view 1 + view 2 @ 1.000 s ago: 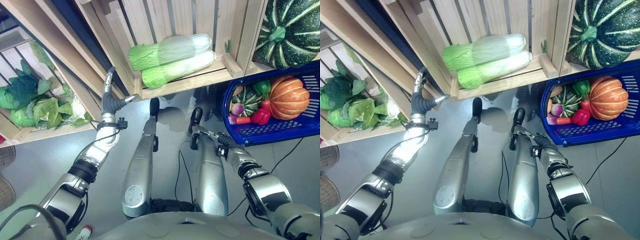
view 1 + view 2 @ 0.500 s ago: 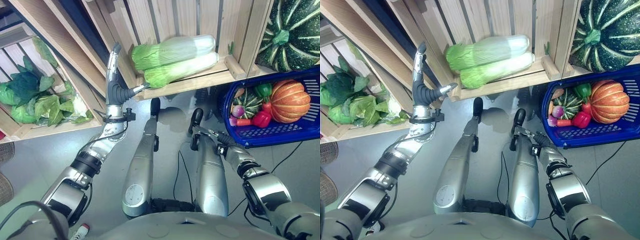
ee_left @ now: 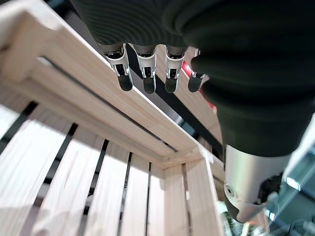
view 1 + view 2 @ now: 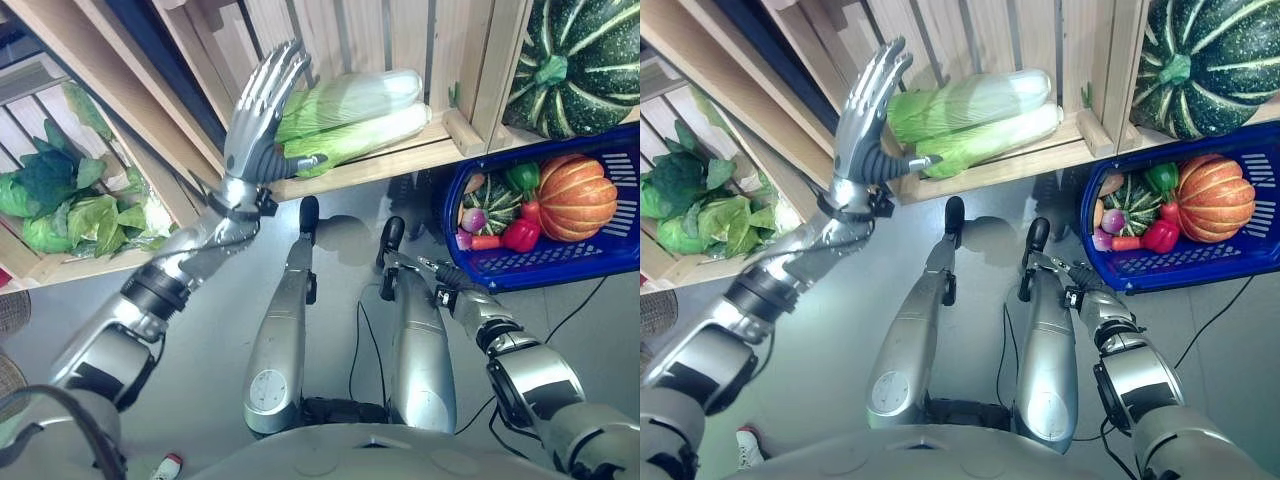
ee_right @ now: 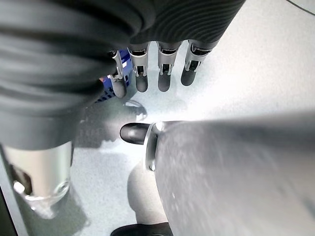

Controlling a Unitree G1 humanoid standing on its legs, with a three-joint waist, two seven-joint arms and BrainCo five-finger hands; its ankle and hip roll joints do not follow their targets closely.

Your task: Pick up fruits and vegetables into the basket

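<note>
The left hand point(image 4: 262, 108) is raised in front of the wooden crate point(image 4: 350, 30), its fingers point(image 3: 144, 78) straight and slightly spread, the thumb out to the side, holding nothing. Just past its fingertips, to the hand's right, lie two napa cabbages point(image 4: 365, 110) stacked lengthwise on the crate's slatted floor; the thumb tip sits at the leafy green end of the lower one, though whether it touches the leaves is hard to judge. In the left wrist view the fingers hang near a crate rail without touching it. To the hand's left, lower down, a second crate point(image 4: 60, 260) holds loose leafy greens point(image 4: 75, 205).

The right hand point(image 4: 425, 266) hangs low beside the robot, fingers point(image 5: 162, 73) straight and relaxed, empty. Just beyond it on the floor stands the blue basket point(image 4: 560, 265), already loaded with an orange pumpkin point(image 4: 577, 196), a small striped green squash point(image 4: 492, 200), a red pepper point(image 4: 522, 234), a green pepper point(image 4: 523, 176) and a few smaller vegetables. Above the basket, on the crate's far right, sits a large dark green striped pumpkin point(image 4: 585, 60).
</note>
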